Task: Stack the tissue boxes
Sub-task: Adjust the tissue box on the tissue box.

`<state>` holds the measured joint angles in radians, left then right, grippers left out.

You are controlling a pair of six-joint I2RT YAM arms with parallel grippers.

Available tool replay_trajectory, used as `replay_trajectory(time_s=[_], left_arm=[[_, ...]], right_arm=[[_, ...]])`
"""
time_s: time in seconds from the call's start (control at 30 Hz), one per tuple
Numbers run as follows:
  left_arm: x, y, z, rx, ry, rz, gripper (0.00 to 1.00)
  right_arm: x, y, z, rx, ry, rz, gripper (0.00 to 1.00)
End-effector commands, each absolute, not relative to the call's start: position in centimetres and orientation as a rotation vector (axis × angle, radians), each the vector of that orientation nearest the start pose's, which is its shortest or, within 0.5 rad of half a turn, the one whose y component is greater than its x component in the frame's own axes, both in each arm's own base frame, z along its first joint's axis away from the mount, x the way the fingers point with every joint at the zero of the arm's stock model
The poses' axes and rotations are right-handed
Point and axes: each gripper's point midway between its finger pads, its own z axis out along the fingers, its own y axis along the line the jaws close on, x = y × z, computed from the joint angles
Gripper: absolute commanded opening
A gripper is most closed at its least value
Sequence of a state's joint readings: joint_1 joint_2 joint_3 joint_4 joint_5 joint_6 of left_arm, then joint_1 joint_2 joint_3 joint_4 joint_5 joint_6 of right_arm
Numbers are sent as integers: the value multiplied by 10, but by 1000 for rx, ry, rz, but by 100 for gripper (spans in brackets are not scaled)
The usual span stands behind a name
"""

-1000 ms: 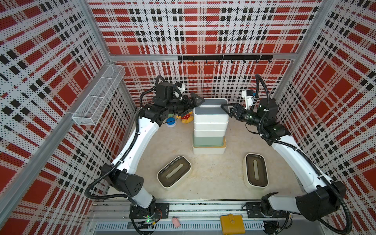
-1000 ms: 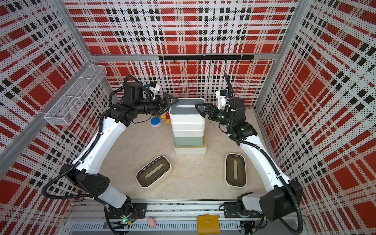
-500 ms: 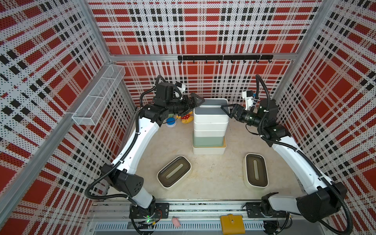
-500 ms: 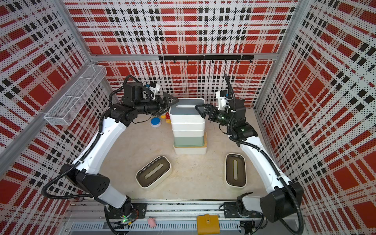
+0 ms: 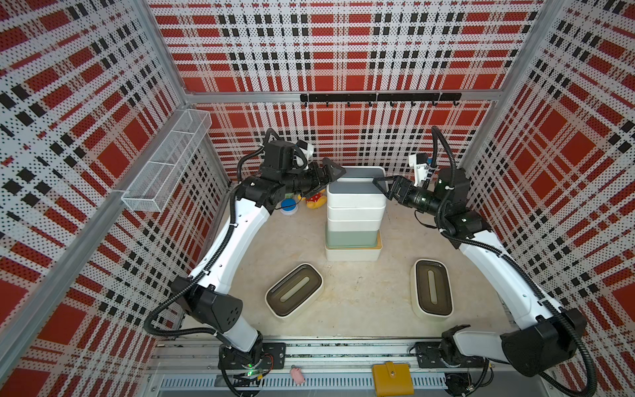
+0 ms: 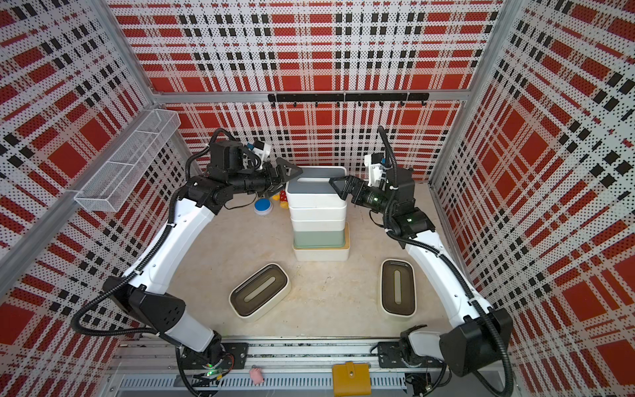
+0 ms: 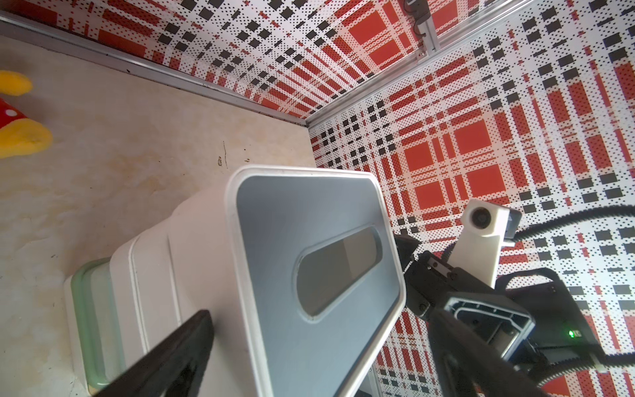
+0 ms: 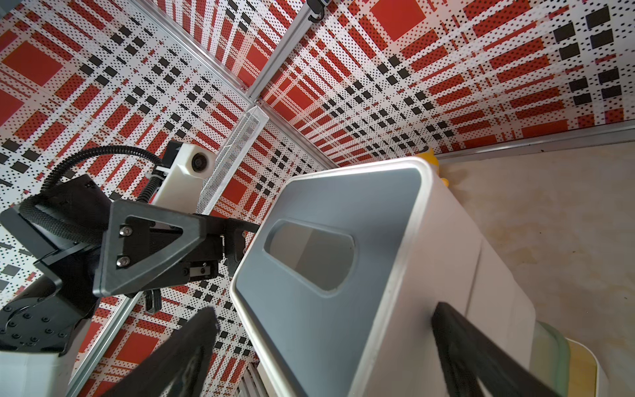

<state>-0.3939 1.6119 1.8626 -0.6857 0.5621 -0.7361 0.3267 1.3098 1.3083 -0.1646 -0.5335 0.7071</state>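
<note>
"While they hang spread wide, where do the pincers sit?"

"At its ends, left pincer (image 5: 335,174) and right pincer (image 5: 379,184) flank the grey-lidded top box (image 5: 355,188) of a five-high stack (image 5: 354,223). Two dark-lidded boxes lie apart on the tabletop (image 5: 360,309): slanted box (image 5: 293,290), straight box (image 5: 431,292)."

5-box stack (image 5: 354,220); 2 loose boxes (image 5: 294,289) (image 5: 431,287)

The walls (image 5: 343,51) are red, white and black plaid, speckled with dots; the floor (image 5: 360,309) is mottled beige. The top box (image 5: 355,188) is white with a grey lid, the fourth box (image 5: 352,238) pale green, the bottom box (image 5: 354,255) white under bamboo yellow. Both loose boxes (image 5: 294,290) (image 5: 432,287) are cream with dark-brown lids
</note>
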Motion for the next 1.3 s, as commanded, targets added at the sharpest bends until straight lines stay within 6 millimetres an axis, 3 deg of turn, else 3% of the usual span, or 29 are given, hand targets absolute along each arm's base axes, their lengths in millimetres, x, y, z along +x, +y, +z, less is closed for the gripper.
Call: replay_trajectory(time_s=[0.0,0.47,0.7,0.87,0.97,1.1,1.27], left_arm=[[377,-266,407,61,2162,-1297,99],[378,-257,414,50,2147,-1285,99],[375,-231,438,46,2095,-1232,99],[359,-193,435,32,2112,-1095,99],[342,-158,406,-13,2177,-983,99],[306,-113,339,-136,2349,-782,99],[257,-100,259,-256,2547,-713,99]], right_arm=[[355,221,406,-115,1822,1221,100],[355,214,408,-89,1814,1178,100],[354,206,421,-92,1800,1114,100],[348,200,429,-99,1790,1073,100],[343,193,426,-101,1798,1045,100],[335,182,415,-81,1818,1025,100],[324,177,403,-78,1843,1009,100]])
